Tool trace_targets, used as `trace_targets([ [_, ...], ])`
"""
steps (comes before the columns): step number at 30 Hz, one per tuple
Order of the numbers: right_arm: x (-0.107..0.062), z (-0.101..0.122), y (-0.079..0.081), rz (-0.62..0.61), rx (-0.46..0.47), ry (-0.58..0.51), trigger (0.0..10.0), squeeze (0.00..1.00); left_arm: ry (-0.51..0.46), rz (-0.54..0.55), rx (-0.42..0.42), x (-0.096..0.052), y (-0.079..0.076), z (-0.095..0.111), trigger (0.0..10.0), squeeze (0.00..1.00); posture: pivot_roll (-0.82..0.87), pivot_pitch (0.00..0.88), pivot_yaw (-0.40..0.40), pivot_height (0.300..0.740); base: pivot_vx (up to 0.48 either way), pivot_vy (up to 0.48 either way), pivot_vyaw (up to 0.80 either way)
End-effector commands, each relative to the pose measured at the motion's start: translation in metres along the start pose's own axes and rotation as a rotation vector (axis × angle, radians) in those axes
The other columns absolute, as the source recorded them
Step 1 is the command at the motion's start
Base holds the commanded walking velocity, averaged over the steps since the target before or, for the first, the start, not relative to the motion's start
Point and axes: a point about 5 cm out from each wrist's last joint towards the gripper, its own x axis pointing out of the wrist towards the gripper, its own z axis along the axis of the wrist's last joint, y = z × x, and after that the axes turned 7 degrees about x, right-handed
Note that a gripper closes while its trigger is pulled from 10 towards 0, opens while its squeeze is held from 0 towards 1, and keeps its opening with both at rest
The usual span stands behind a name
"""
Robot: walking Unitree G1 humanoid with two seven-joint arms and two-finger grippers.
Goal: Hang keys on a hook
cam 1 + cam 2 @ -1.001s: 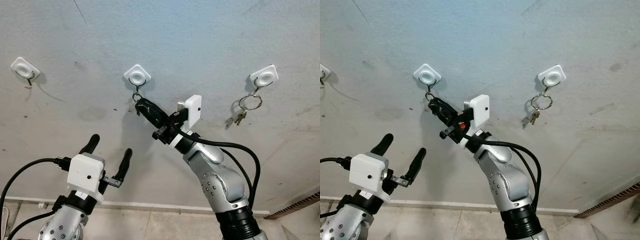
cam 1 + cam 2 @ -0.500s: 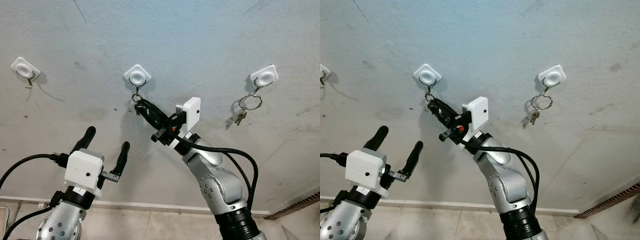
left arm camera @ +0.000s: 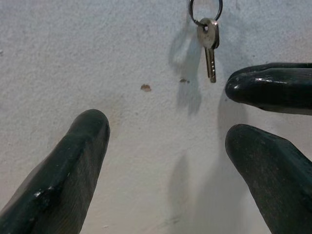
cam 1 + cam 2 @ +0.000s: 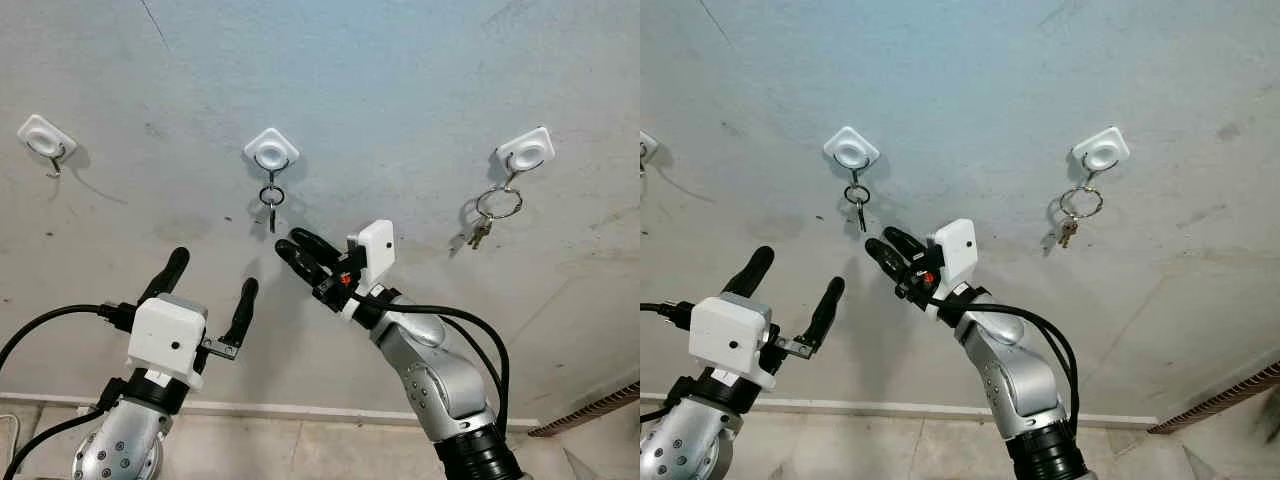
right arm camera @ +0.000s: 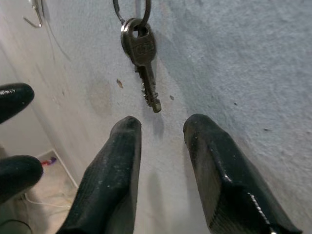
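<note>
The right gripper [image 4: 303, 254] is standing with its fingers parted and nothing between them, just below the key [image 4: 271, 207], which is hanging free on its ring from the middle hook [image 4: 271, 155]; by this reading the hanging itself is already done and the gripper is placed below so as not to disturb the ring. In the right wrist view the key [image 5: 142, 58] is dangling above the two fingertips [image 5: 124, 134], apart from both, its blade lying close to the wall [image 5: 234, 63]; the ring is being cut off by the frame edge, so its seat on the hook cannot be checked there. The left gripper [image 4: 210, 282] is hovering to the left, fingers spread and empty, seemingly on standby; its wrist view is showing the same key [image 3: 209, 44] with the ring likewise cropped. Further out, a right-hand hook [image 4: 527, 150] is carrying a second ring of keys [image 4: 490, 215], whose number is too small to count, and a left-hand hook [image 4: 45, 140] is hanging bare. A dark cable [image 4: 470, 310] is looping beside the right arm.
</note>
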Motion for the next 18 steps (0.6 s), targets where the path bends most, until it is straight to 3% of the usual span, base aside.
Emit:
trace_targets([
  [1, -0.007, 0.006, -0.008, -0.060, -0.035, -0.029, 10.0, 1.00, 0.018, 0.000, 0.000, 0.000, -0.001, -0.004, 10.0, 0.00, 0.17, 0.112, 0.025, 0.740, 0.000, 0.000, 0.00],
  [11, -0.047, 0.010, -0.021, -0.178, -0.093, -0.030, 10.0, 1.00, 0.039, 0.017, -0.045, 0.004, -0.003, -0.009, 10.0, 0.00, 0.14, 0.115, 0.027, 0.740, 0.000, 0.000, 0.00],
  [12, -0.047, 0.010, -0.021, -0.178, -0.093, -0.030, 10.0, 1.00, 0.039, 0.017, -0.045, 0.004, -0.003, -0.009, 10.0, 0.00, 0.14, 0.115, 0.027, 0.740, 0.000, 0.000, 0.00],
  [18, -0.085, 0.006, -0.011, -0.213, -0.097, 0.009, 10.0, 1.00, 0.066, 0.013, -0.052, -0.001, -0.006, -0.015, 10.0, 0.00, 0.12, 0.121, 0.023, 0.740, 0.000, 0.000, 0.00],
])
